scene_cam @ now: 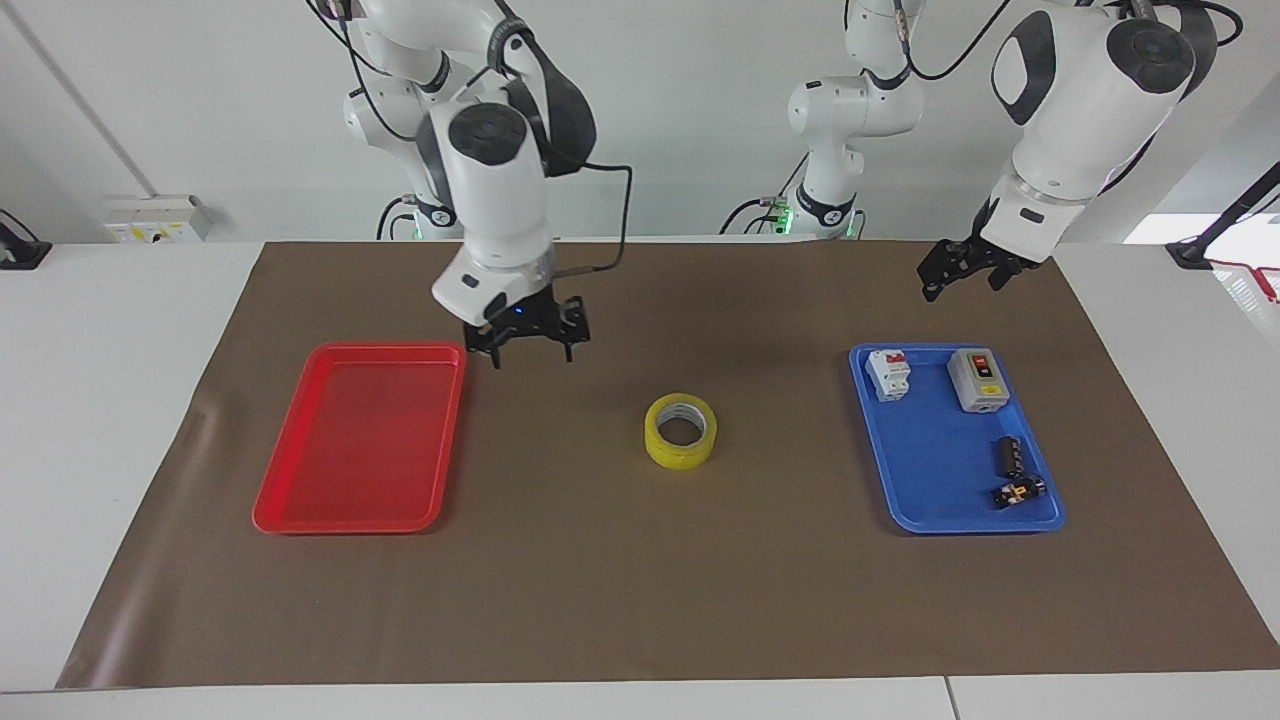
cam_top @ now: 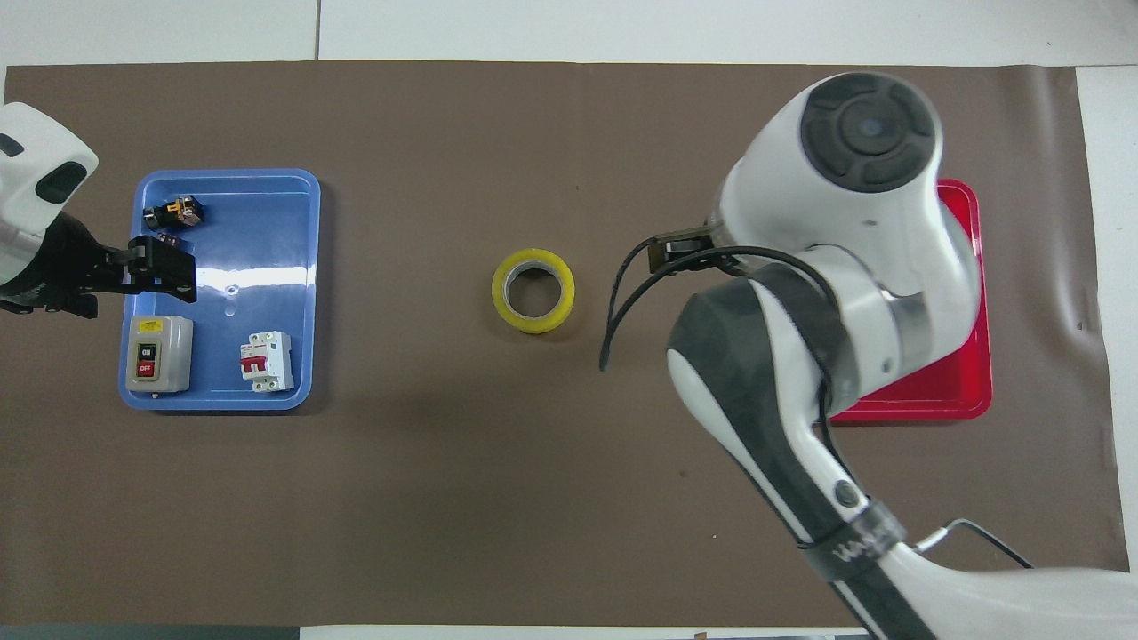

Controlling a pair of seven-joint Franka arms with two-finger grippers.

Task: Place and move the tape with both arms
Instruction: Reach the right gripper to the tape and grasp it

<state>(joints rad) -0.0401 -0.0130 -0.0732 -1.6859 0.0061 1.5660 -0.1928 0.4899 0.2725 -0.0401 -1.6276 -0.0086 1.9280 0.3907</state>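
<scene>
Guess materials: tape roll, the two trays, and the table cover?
Tape: translucent yellow plastic film, glossy, wound on a pale grey core, likely card or plastic. Red tray and blue tray: probably moulded plastic, with smooth rounded rims and bright glare streaks in the overhead view. Brown table cover: matte, with creases near its edge, likely paper or thin sheet.

Bright even light, glare on blue tray (cam_top: 267, 277), soft shadows, sharp focus

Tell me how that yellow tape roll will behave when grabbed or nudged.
The tape lies flat with its hole up, so a nudge should slide it, not roll it. Tipped on edge, it probably rolls. Its wall looks stiff, and the hollow middle suggests it is fairly light.
</scene>
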